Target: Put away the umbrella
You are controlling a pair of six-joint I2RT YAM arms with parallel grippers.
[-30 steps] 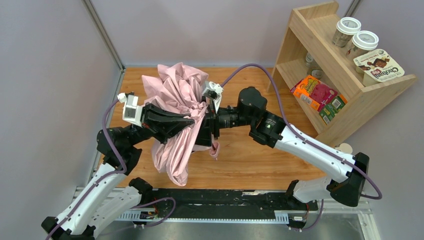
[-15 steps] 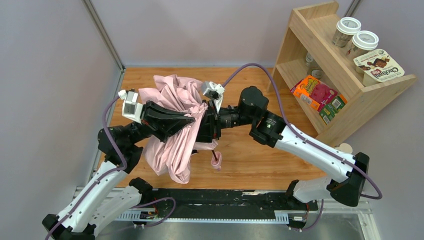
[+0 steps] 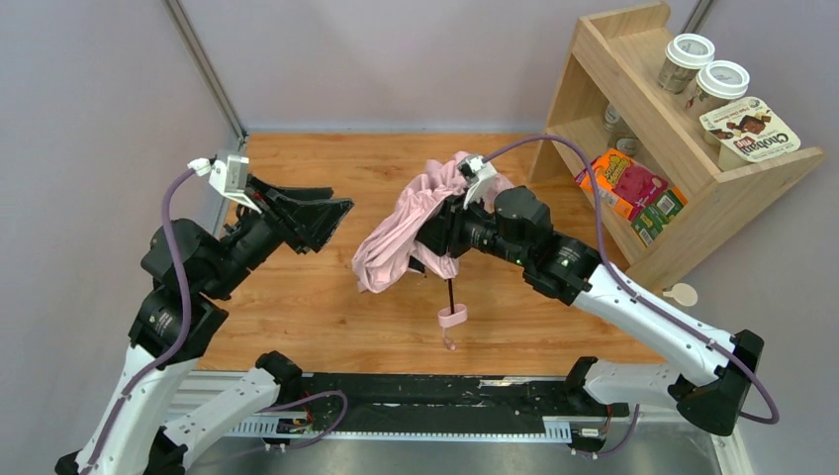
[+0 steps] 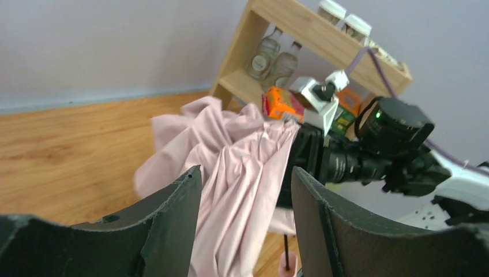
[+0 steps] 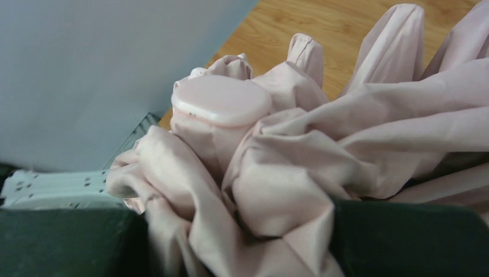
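The pale pink umbrella (image 3: 404, 226) hangs bunched above the wooden table, gripped near its top by my right gripper (image 3: 442, 237), which is shut on the fabric. In the right wrist view the folds (image 5: 271, 190) fill the gap between the dark fingers (image 5: 403, 239), and a round pink cap (image 5: 222, 101) shows above them. A thin dark rod with a pink end piece (image 3: 452, 317) dangles below the cloth. My left gripper (image 3: 319, 214) stands open to the left, apart from the umbrella. In its wrist view the umbrella (image 4: 242, 156) shows beyond the empty gap of the left gripper (image 4: 245, 171).
A wooden shelf unit (image 3: 633, 119) stands at the back right, holding snack packs (image 3: 629, 186), lidded cups (image 3: 704, 67) and bottles (image 4: 271, 56). Grey walls close the left and back sides. A black rail (image 3: 425, 396) runs along the near edge.
My left gripper has opened, let go of the umbrella and drawn back to the left. The right gripper has carried the umbrella to the right, and the rod now dangles free.
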